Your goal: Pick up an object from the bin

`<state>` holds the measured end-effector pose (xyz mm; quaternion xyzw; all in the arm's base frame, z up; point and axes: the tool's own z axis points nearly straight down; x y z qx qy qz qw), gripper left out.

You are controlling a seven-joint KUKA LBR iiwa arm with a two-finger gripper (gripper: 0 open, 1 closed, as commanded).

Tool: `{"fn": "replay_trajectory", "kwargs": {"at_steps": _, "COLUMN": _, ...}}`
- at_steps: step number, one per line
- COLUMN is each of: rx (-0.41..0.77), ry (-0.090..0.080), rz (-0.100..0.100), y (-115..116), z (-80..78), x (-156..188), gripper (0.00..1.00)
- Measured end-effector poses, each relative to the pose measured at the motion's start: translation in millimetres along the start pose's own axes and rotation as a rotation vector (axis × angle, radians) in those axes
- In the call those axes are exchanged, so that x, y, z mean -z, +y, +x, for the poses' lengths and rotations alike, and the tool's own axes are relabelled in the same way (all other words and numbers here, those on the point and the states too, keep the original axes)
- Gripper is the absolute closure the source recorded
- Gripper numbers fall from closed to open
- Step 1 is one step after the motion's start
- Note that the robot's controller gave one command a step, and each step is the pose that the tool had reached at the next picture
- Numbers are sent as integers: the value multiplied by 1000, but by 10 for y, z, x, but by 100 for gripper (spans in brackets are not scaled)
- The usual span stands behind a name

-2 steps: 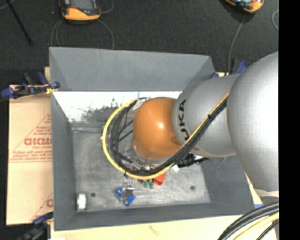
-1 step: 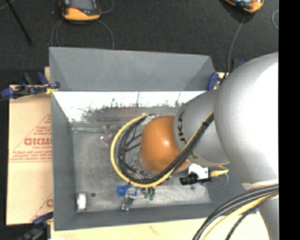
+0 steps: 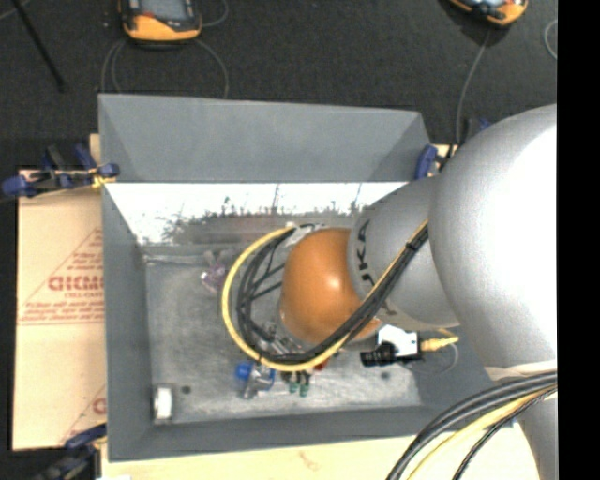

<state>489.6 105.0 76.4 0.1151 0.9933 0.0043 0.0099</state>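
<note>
Could not tell whether the jaws, hidden beneath the orange wrist cover (image 3: 319, 286), were released or clenched. Found just below that cover a small blue piece (image 3: 249, 376) on the bin (image 3: 178, 328) floor near the front wall, beside a green-tipped bit (image 3: 298, 383). Judged it light, stiff, probably slippery plastic, best pinched across its narrow middle.

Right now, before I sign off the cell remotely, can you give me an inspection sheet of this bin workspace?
Surface: grey metal bin, floor speckled.
Job's things: blue thing and green bits on the near floor, beside the gripper.
Clutter: white block in the near-left corner; pale clear thing left of the cables.
Grippers: gripper low in the bin beneath the orange cover; state cannot be told.
Cables: yellow and black cables loop round the wrist.
Surroundings: orange device on dark floor beyond the bin.
</note>
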Motion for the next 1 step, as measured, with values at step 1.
{"fn": "replay_trajectory", "kwargs": {"at_steps": 1, "rx": 147, "ry": 8, "rz": 8, "y": -381, "z": -150, "x": 1532, "gripper": 100}}
